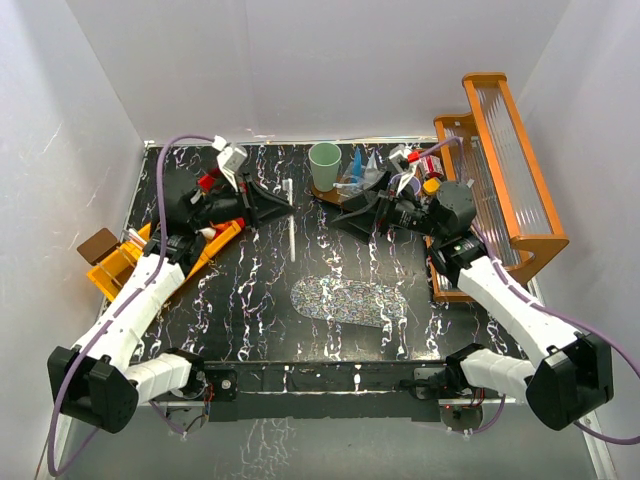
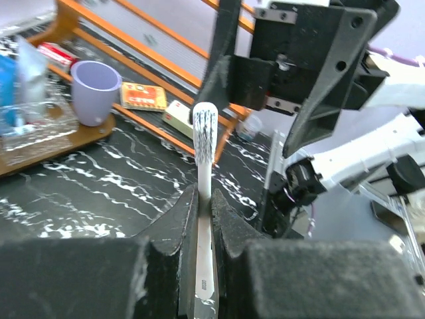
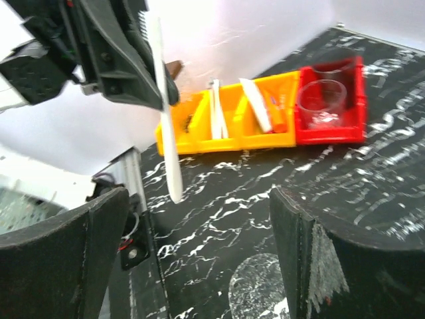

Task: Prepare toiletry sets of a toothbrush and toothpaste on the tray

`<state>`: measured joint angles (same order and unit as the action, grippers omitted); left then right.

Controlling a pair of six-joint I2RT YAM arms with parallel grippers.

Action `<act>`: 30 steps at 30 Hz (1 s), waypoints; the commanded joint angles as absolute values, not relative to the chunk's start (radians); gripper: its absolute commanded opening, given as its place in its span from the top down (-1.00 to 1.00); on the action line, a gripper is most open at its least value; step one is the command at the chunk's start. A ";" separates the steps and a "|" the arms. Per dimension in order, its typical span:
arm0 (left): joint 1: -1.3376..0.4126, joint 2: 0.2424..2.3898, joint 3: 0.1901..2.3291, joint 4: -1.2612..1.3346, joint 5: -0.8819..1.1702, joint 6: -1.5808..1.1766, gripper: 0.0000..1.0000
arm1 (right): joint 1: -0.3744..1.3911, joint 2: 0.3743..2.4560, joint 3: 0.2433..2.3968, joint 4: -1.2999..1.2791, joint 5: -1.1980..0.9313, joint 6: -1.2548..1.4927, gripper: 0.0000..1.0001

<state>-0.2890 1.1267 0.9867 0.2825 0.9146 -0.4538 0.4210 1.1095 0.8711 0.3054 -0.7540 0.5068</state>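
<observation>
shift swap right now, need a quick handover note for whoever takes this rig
Left gripper: shut on a toothbrush, held out between the arms.
Right gripper: open, empty, facing that toothbrush.
Tray: green cup, lilac cup, clear glass with blue items inside.
Yellow bins: spare toothbrushes and a tube; red bin: clear glasses.
Done: cups set out on the tray.
Left to do: probably pass the held toothbrush across and into a cup, then add toothpaste.
</observation>
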 commanded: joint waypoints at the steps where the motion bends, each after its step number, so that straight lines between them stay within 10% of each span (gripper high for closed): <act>1: -0.375 1.100 0.953 0.341 0.993 -0.422 1.00 | 0.452 1.147 0.887 0.471 -0.919 0.588 -0.53; 30: -0.483 1.085 0.928 0.182 1.012 -0.278 1.00 | 0.576 1.294 0.910 0.731 -0.909 0.720 0.75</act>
<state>-0.4774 1.1179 0.9264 0.1787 0.9813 -0.3019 0.5697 1.2926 0.8749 0.6502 -0.8909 0.7132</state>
